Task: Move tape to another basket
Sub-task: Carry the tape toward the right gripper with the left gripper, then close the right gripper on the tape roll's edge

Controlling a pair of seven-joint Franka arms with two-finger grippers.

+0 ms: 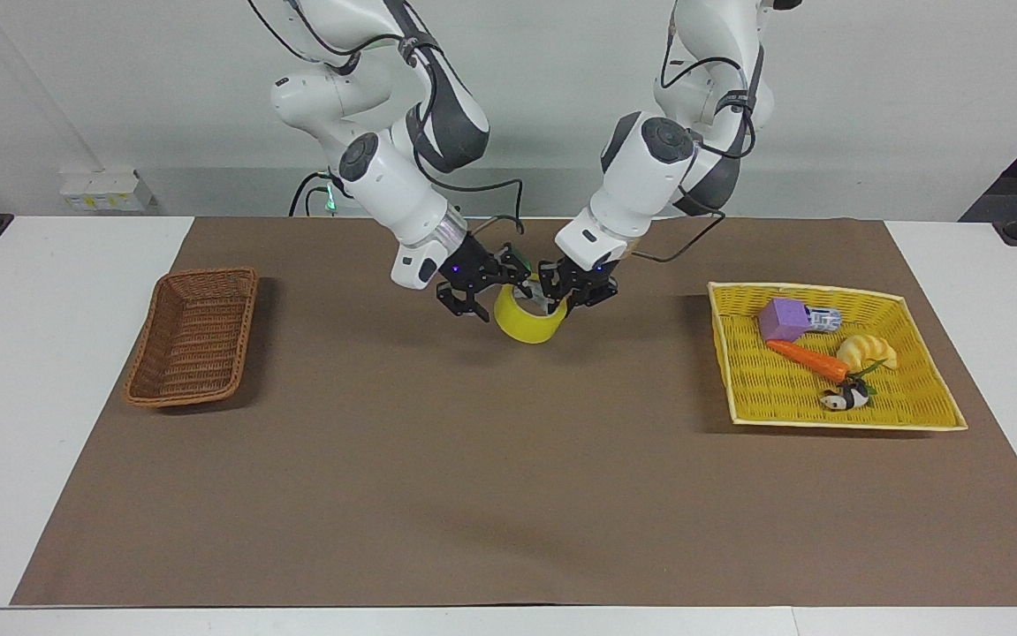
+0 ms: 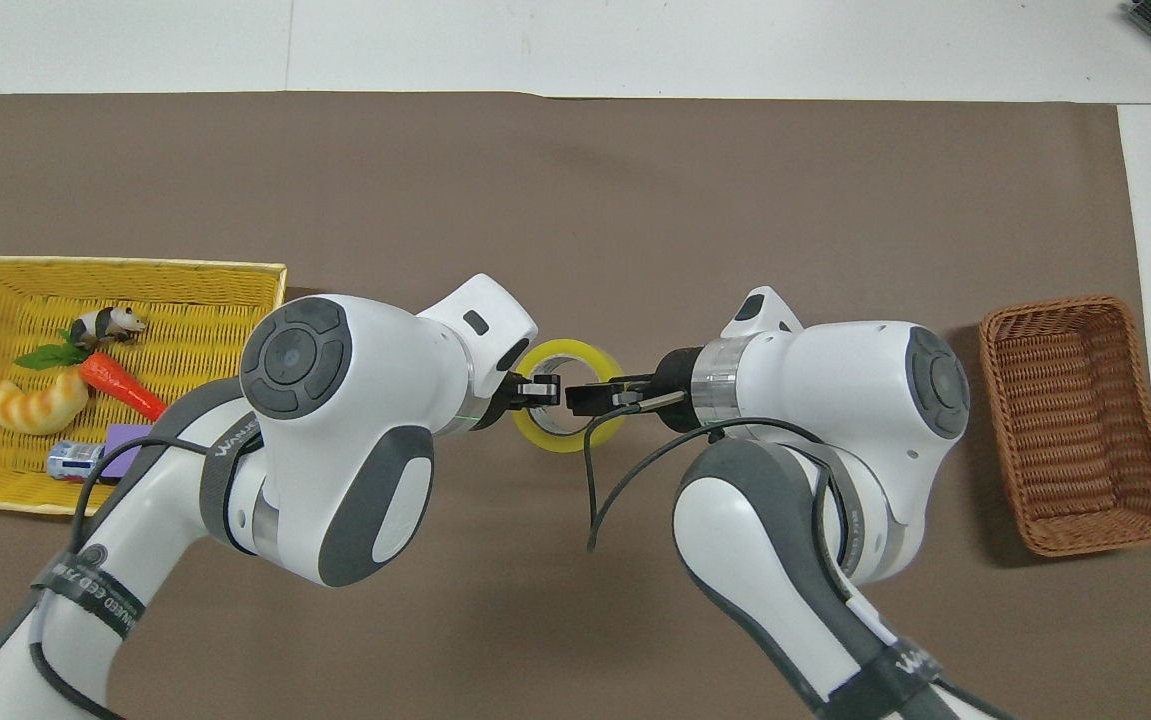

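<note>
Over mat centre, between baskets: my left gripper (image 1: 561,296) clamping translucent yellow tape roll (image 1: 527,321) w/ white core, aloft. My right gripper (image 1: 483,291) gaping round rim, needing firm pinch pre-release; dark brown wicker basket (image 1: 194,336) waiting.

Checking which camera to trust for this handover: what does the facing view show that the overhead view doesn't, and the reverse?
Facing view only: the tape hangs clear above the brown mat, held by the left end effector, and the purple block in the yellow basket shows whole.

Overhead view only: the right end effector lines up with the tape's rim.

Both: two end effectors meeting at the tape, and the brown wicker basket at the right arm's end.
</note>
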